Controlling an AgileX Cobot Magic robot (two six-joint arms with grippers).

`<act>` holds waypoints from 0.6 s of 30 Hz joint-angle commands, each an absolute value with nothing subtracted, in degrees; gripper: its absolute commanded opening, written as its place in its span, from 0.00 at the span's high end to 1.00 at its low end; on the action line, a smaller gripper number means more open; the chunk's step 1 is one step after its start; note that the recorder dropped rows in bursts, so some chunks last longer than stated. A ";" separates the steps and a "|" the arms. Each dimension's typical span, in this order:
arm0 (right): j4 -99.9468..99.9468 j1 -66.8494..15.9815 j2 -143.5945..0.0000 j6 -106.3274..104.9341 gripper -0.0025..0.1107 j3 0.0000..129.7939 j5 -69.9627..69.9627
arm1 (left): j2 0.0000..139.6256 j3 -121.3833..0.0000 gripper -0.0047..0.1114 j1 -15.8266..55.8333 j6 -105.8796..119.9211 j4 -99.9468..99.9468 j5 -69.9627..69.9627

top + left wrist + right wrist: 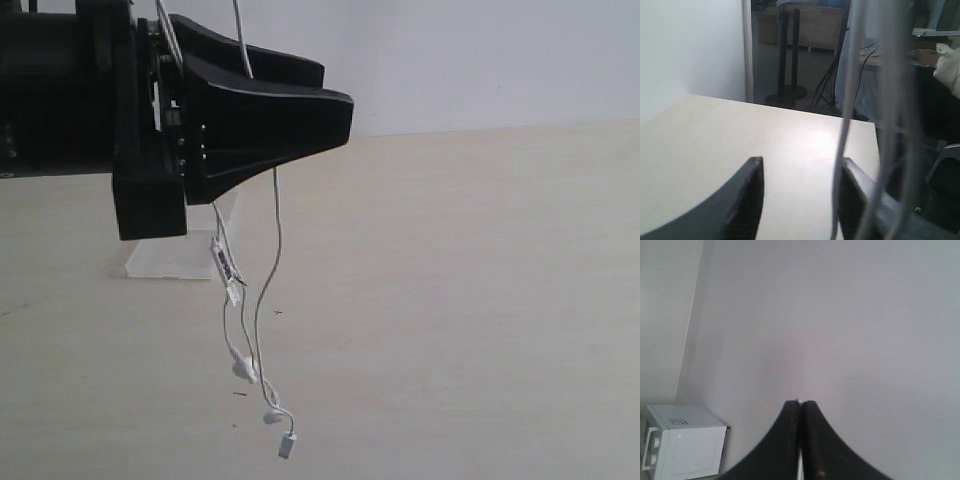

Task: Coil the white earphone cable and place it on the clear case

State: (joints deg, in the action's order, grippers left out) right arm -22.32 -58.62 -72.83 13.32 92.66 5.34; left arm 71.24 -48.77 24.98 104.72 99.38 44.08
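The white earphone cable [268, 290] hangs in loose strands from my left gripper [335, 92], which fills the upper left of the exterior view. The inline remote [226, 264], two earbuds [243, 369] and the plug [288, 446] dangle just above the table. More strands rise out of the top of that view. In the left wrist view my left gripper [800, 197] is open, and a blurred strand of cable [842, 145] runs along one finger [855, 200]. My right gripper [800, 405] is shut on a thin white strand [799, 470]. The clear case [190, 255] lies on the table, partly hidden behind the left gripper.
The pale table [480, 300] stretches right and forward of the hanging cable. Its far edge [790, 107] drops to a room with black stands [790, 60]. My right gripper points at a plain wall, with a white microwave [682, 440] low to one side.
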 commanded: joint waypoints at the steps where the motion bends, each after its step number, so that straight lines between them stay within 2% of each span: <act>1: -23.01 -58.66 -72.45 13.05 0.98 93.09 5.72 | 70.75 -49.11 0.65 25.24 104.07 99.95 43.20; 18: -24.33 -58.66 -72.45 13.05 0.98 93.09 6.32 | 67.04 -48.72 0.65 25.24 102.82 99.95 38.08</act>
State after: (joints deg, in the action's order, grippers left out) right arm -23.86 -58.62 -72.83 13.32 92.66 6.26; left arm 67.91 -48.77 24.98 103.02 99.38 38.68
